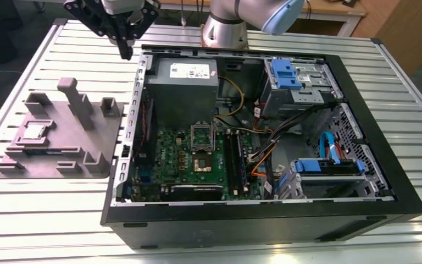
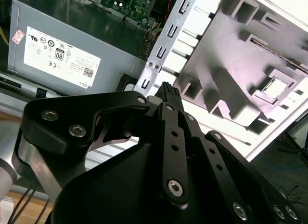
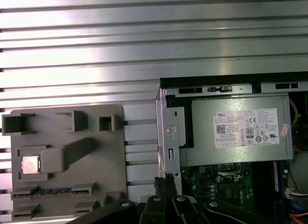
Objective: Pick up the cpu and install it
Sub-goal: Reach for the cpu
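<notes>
**One cpu in its grey holder, fingers closed near the case corner**

The cpu is a small flat square with a silvery metal top and a thin pale rim. It lies in a square recess of a matte grey moulded holder, a blocky plate with slots and upright stubs. The holder rests on a ribbed metal surface of long shiny slats, just beside the open black computer case.

The gripper, a black bolted linkage, hangs over the case's far corner on the exterior view's left, well apart from the cpu. Its fingers are pressed together at the tips with nothing between them.

Inside the case lie a green motherboard and its dark square socket, with the metal frame tilted up. A grey sheet-metal power supply box with a white label sits beyond them.

The gripper's upper body is cut off at the edge of the exterior view. In the second wrist view glare washes out the holder, and the chip there is hard to make out.

Nothing covers the cpu from above. A tall post rises near it on the holder. The socket sits between the power supply box and the case's near wall, with long dark slots just beside it.
</notes>
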Robot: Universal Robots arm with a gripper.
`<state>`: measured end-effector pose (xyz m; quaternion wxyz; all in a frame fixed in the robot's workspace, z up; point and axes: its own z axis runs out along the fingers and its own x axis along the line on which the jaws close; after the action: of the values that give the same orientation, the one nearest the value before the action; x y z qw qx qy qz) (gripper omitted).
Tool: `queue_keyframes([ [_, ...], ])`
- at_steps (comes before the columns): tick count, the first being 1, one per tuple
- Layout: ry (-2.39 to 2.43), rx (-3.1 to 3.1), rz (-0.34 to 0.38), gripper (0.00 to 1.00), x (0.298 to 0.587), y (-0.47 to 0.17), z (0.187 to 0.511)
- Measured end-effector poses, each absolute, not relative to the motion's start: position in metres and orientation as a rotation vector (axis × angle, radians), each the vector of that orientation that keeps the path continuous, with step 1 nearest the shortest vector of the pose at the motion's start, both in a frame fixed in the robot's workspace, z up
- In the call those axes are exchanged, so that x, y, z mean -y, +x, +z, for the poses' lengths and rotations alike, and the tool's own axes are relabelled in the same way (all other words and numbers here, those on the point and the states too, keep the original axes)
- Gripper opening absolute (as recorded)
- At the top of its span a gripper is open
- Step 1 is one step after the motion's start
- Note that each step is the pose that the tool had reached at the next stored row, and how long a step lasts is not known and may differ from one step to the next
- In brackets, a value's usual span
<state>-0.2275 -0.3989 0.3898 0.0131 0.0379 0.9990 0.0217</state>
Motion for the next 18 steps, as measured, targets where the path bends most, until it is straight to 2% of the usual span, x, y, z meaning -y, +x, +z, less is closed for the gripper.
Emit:
queue_keyframes([
  [18, 0.118, -3.113, 0.068, 0.10, 0.399, -0.240, 0.389],
])
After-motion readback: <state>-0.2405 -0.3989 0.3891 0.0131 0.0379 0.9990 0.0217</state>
